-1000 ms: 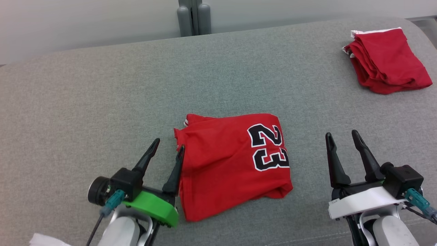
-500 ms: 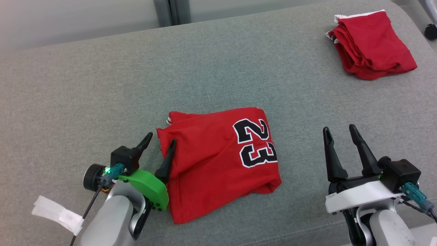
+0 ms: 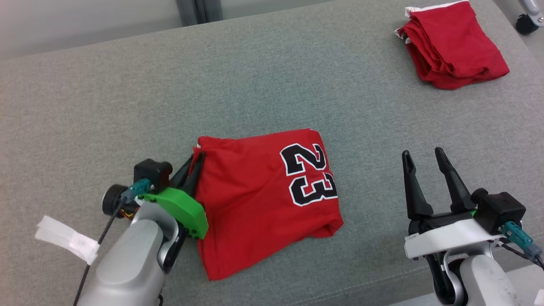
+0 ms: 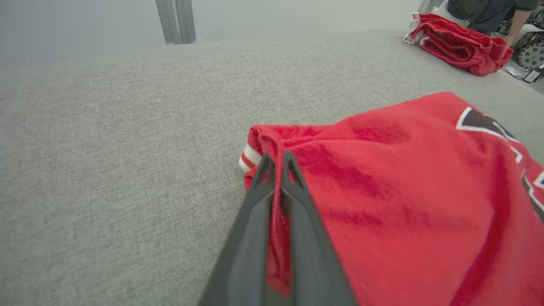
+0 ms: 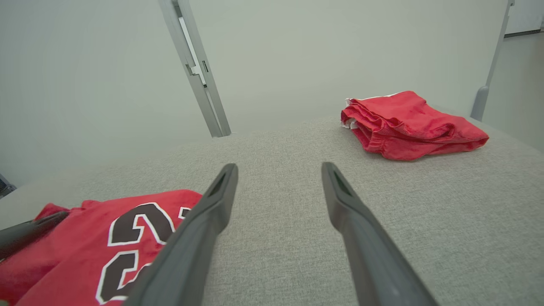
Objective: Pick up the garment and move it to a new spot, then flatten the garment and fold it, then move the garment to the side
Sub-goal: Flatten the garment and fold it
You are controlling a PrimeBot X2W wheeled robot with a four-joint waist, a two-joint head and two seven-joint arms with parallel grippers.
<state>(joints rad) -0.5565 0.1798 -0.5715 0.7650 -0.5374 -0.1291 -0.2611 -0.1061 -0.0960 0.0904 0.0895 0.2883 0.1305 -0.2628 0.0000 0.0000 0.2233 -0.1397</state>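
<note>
- The grey fabric-covered surface [image 3: 272, 76] spreads across the head view, with a pale wall and a grey upright post [image 3: 199, 10] behind its far edge.
- The garment [image 3: 246, 199], a red jersey folded into a rough rectangle, lies on the surface near the front edge, between the two arms and closer to the left one. Its top face is lightly wrinkled.
- A second red folded bundle [image 3: 454, 46] with a white edge sits at the far right corner, well apart from the jersey.
- The right gripper [image 3: 423, 153] hovers over bare fabric to the right of the jersey, its fingers spread wide with nothing between them.
- The left gripper [image 4: 277, 158] is at the jersey's left edge, near the far corner. Its fingers are pressed together on a ridge of red cloth, just beside a white-striped hem.
- The black, white-outlined number 23 [image 3: 308, 174] shows on the jersey's right part.
- A white paper tag [image 3: 66, 239] hangs from the left arm's cable.
</note>
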